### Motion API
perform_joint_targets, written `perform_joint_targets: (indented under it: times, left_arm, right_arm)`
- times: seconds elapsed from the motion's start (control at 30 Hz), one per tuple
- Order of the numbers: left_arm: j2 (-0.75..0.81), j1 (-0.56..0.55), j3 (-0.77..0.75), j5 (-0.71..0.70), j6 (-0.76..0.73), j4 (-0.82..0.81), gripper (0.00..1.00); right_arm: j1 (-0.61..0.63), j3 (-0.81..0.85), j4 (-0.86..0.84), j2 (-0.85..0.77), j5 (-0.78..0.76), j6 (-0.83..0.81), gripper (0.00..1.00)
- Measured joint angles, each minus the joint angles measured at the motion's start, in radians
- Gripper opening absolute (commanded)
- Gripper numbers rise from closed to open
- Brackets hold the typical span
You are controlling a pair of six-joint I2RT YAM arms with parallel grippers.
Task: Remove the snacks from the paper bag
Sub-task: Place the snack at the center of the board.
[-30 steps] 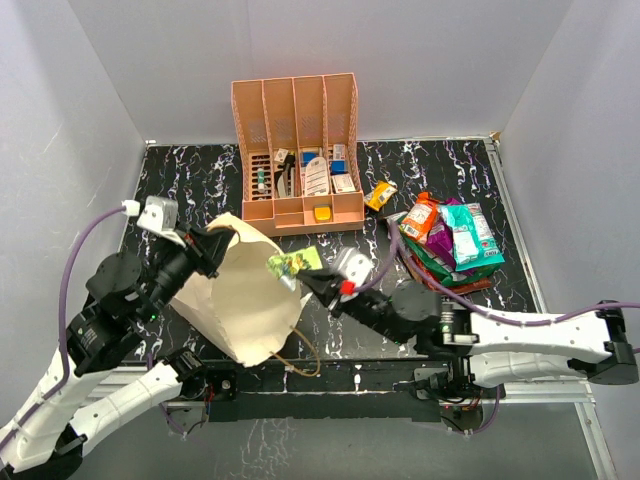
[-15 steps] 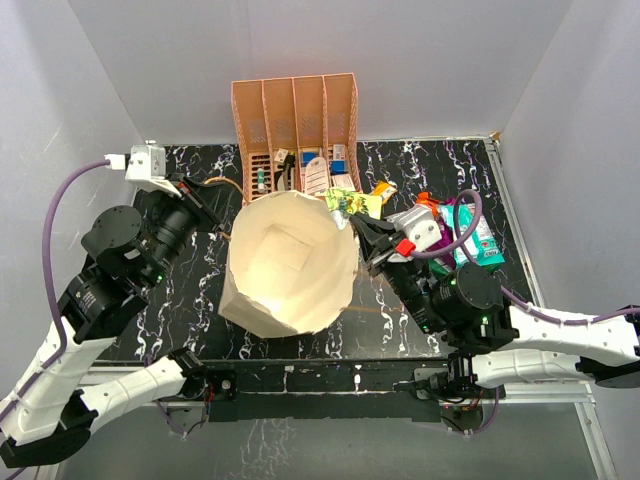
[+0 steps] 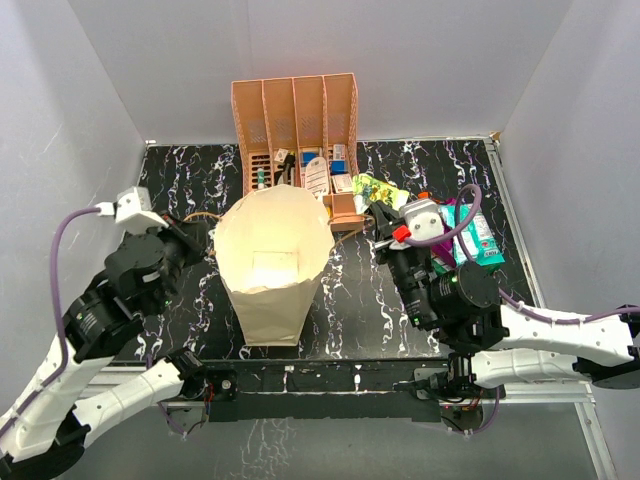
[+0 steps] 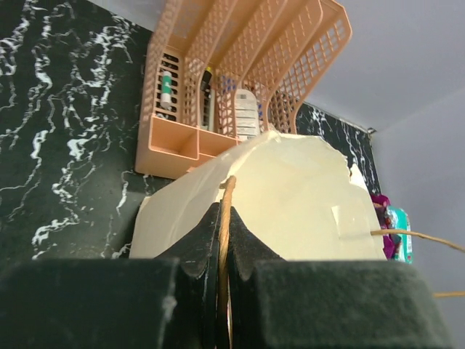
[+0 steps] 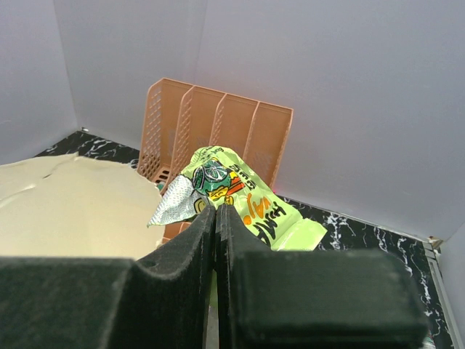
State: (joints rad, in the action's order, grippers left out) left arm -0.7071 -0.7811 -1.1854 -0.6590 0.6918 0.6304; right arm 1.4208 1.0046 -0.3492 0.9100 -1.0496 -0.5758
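Held the green packet (image 5: pixel 240 196) pinched tight in the right gripper (image 5: pixel 216 212), clear of the paper bag (image 3: pixel 270 255) near the organizer (image 3: pixel 295 110), with the left gripper (image 4: pixel 222 218) clamped on the cord handle (image 4: pixel 227 190); probably called next for a carry to the pile (image 3: pixel 470 240) and a release.

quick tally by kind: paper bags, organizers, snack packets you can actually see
paper bag: 1
peach organizer: 1
snack packets: 4 showing (green packet in the right gripper, teal-white packet, purple packet, orange packet; the right arm may hide more)
total: 6
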Motion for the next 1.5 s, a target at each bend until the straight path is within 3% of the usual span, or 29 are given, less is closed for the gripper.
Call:
perform_joint_targets:
  times: [0.13,0.27,0.4,0.53,0.63,0.7,0.87,1.17,1.43,1.5]
  left_arm:
    - [0.068,0.0,0.008,-0.058,0.011,0.055,0.0]
    - [0.101,0.0,0.014,-0.089,0.007,0.082,0.22]
    - [0.114,0.0,0.034,-0.091,-0.011,0.083,0.51]
    - [0.13,0.0,0.043,-0.083,-0.043,0.077,0.7]
    - [0.148,0.0,0.043,-0.077,-0.076,0.064,0.92]
    - [0.159,0.0,0.041,-0.071,-0.103,0.058,0.98]
    - [0.168,0.0,0.002,-0.05,-0.174,0.058,0.98]
    - [0.206,0.0,-0.109,-0.036,-0.282,0.059,0.98]
    - [0.225,0.0,-0.143,0.0,-0.343,0.06,0.98]
    - [0.225,0.0,-0.143,0.014,-0.353,0.06,0.98]
  right_arm:
    - [-0.091,-0.002,-0.022,0.019,0.011,0.025,0.07]
    - [-0.271,-0.001,0.053,0.082,0.094,0.166,0.07]
    - [-0.498,0.0,0.165,0.186,0.252,0.333,0.07]
    - [-0.69,0.026,0.261,0.311,0.394,0.493,0.07]
    - [-0.803,0.076,0.31,0.41,0.475,0.602,0.07]
    - [-0.867,0.103,0.33,0.476,0.518,0.664,0.07]
    - [-0.959,0.183,0.379,0.654,0.549,0.774,0.07]
    - [-0.971,0.263,0.411,0.913,0.539,0.858,0.07]
    - [-0.977,0.282,0.402,1.012,0.476,0.861,0.08]
    - [-0.978,0.282,0.4,1.023,0.475,0.858,0.15]
